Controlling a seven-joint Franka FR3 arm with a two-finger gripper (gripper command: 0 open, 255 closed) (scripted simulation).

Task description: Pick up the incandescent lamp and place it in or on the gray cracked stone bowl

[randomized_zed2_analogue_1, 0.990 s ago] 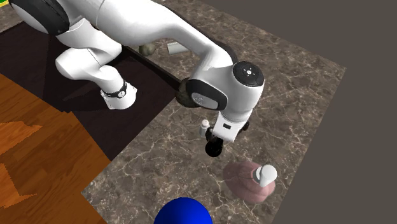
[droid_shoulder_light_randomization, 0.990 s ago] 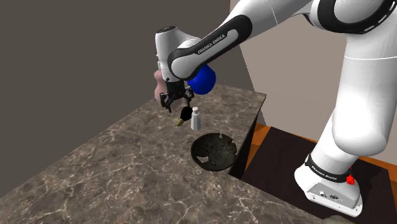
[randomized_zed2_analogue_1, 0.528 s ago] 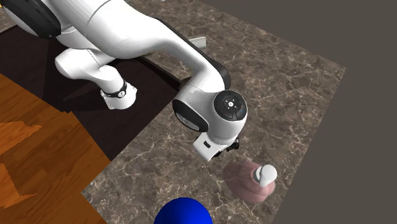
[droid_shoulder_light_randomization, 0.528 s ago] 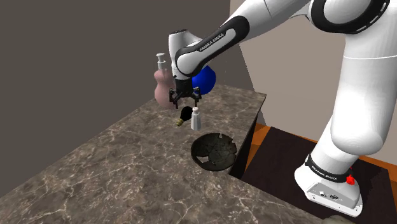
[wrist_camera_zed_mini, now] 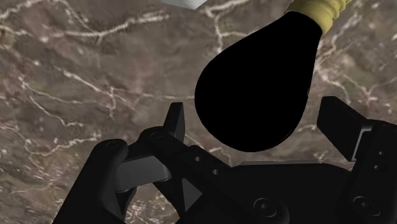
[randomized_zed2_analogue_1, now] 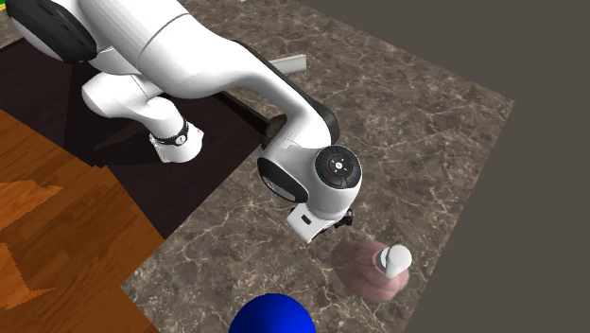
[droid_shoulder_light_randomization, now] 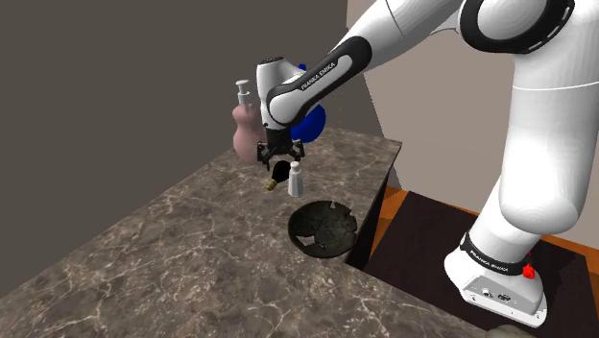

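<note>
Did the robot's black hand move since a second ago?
Yes. The gripper slid toward the shoulder view's right, off the pink bottle it had covered, and now hangs over the black lamp.

Flat, fairly dim light throughout; the lamp bulb (wrist_camera_zed_mini: pixel 254 89) renders solid black.

A dark grey wall (droid_shoulder_light_randomization: pixel 115 77) fills the shoulder view's upper left, above a brown marbled countertop (droid_shoulder_light_randomization: pixel 173 259). Orange wood floor (randomized_zed2_analogue_1: pixel 57 255) occupies the second exterior view's lower left.
</note>
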